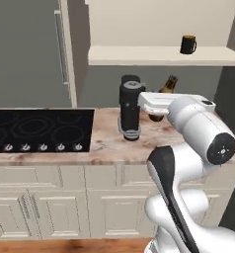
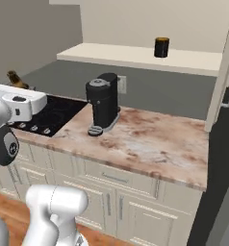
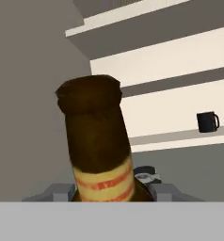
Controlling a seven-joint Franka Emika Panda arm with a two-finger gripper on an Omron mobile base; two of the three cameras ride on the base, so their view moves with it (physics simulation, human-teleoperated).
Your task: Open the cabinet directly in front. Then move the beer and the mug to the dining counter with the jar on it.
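Beer (image 3: 97,146) sits between the half-open gripper (image 3: 109,190) fingers, gripped and tilted above the counter (image 1: 109,141). You carry it steadily, neck upward, clear of the coffee machine (image 1: 130,106); the mug (image 1: 188,44) waits on the cabinet shelf (image 1: 154,55).

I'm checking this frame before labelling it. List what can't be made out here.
- Beer: its base, cut off by the hand view's lower edge; in the left base view the arm hides its body.
- Claw: fingertips hidden behind the beer.
- Mug: too small for its handle to show in the right base view.
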